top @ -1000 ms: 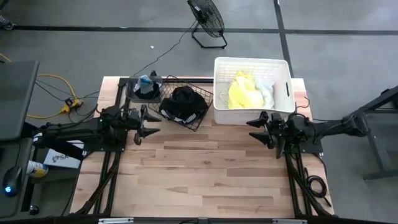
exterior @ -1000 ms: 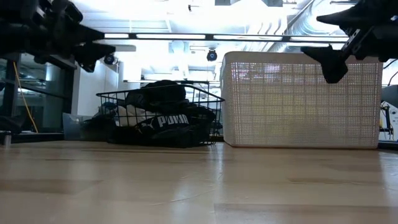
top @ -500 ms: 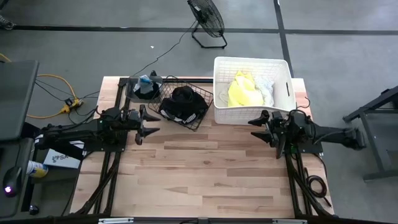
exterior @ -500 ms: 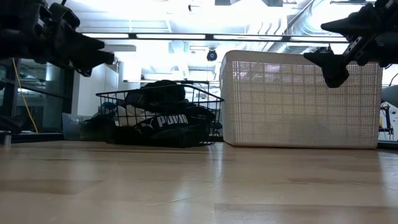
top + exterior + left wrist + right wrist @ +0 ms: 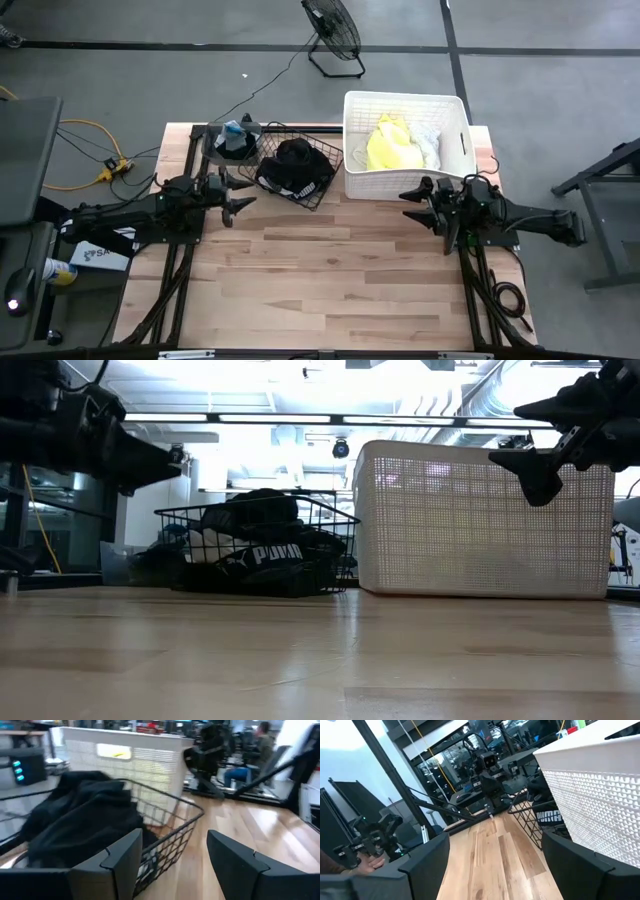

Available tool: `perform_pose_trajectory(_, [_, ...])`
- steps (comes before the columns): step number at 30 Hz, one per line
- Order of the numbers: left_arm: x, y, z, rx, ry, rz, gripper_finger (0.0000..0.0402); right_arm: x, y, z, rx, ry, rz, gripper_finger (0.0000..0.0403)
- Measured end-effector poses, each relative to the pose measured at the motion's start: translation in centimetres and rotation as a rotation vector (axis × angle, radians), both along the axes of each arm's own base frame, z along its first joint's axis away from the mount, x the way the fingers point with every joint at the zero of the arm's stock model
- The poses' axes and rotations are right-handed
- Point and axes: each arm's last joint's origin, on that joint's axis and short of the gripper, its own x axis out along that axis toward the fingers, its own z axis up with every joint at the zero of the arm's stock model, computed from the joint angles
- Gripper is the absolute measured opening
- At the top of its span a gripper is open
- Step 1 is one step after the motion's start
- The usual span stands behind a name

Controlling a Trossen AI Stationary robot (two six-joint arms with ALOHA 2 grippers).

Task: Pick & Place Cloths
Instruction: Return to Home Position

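Note:
Black cloths, one with white lettering, lie heaped in the black wire basket [image 5: 298,165] [image 5: 262,545] [image 5: 80,820] near the table's far edge. A neon yellow cloth [image 5: 390,148] and a white cloth [image 5: 428,145] lie in the white tub [image 5: 455,120] [image 5: 480,520] to the basket's right. My left gripper [image 5: 243,197] [image 5: 172,855] hangs open above the table just left of the basket, pointing at it. My right gripper [image 5: 412,205] [image 5: 495,855] hangs open in the air just in front of the tub's near right corner.
A small grey container [image 5: 232,140] with something blue in it stands left of the basket at the far edge. The wooden tabletop [image 5: 330,270] stretches bare between and in front of the arms. A fan [image 5: 335,30] stands on the floor beyond. A seated person [image 5: 260,750] shows far off.
My left gripper has turned toward the wire basket and moved a little toward the far edge. My right arm's rear part has dropped to lie level, while its gripper stays near the tub's near side. The cloths have not moved.

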Motion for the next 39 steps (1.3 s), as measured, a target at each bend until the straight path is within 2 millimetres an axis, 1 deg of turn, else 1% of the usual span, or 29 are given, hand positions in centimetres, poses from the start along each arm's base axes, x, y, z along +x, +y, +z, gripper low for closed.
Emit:
perform_pose_trajectory(2, [-0.1, 0.0, 0.0, -0.007, -0.004, 0.022, 0.0218, 0.0, 0.0, 0.0, -0.001, -0.003, 0.0, 0.0307])
perform_pose_trajectory(7, [-0.4, -0.1, 0.4, 0.004, -0.051, 0.0, 0.0218, 0.0, 0.1, 0.2, -0.032, -0.023, 0.02, 0.0307])
perform_pose_trajectory(10, [-0.8, -0.2, -0.1, 0.0, -0.009, 0.002, 0.0218, 0.0, 0.1, 0.3, -0.055, -0.029, 0.014, 0.0307])
perform_pose_trajectory(13, [-1.0, -0.3, 0.3, 0.006, -0.034, -0.009, 0.0218, 0.0, 0.0, 0.3, -0.06, -0.028, 0.011, 0.0307])
perform_pose_trajectory(15, [-1.0, -0.3, 0.3, 0.014, -0.008, -0.018, 0.0218, 0.0, 0.2, 0.3, -0.06, -0.028, 0.053, 0.0307])
perform_pose_trajectory(19, [-1.0, -0.4, 0.4, -0.028, 0.0, -0.049, 0.0218, 0.0, 0.7, 0.3, -0.063, -0.032, 0.228, 0.0307])
perform_pose_trajectory(21, [-1.0, -0.4, 0.4, -0.038, 0.004, -0.053, 0.0218, -0.1, 0.9, 0.2, -0.022, -0.027, 0.312, 0.0307])
perform_pose_trajectory(22, [-1.0, -0.4, 0.3, -0.037, 0.005, -0.053, 0.0218, -0.1, 0.9, 0.3, 0.019, -0.027, 0.324, 0.0307])
perform_pose_trajectory(25, [-1.0, -0.3, 0.3, -0.034, 0.01, -0.033, 0.0218, 0.0, 1.0, 0.3, 0.093, -0.021, 0.325, 0.0307])
perform_pose_trajectory(31, [-1.1, -0.1, 0.4, -0.034, -0.001, 0.048, 0.0218, 0.0, 1.0, 0.3, 0.087, -0.02, 0.326, 0.0307])
perform_pose_trajectory(39, [-1.1, -0.1, 0.4, -0.033, -0.002, 0.053, 0.0218, 0.0, 1.0, 0.3, 0.083, -0.023, 0.335, 0.0307])
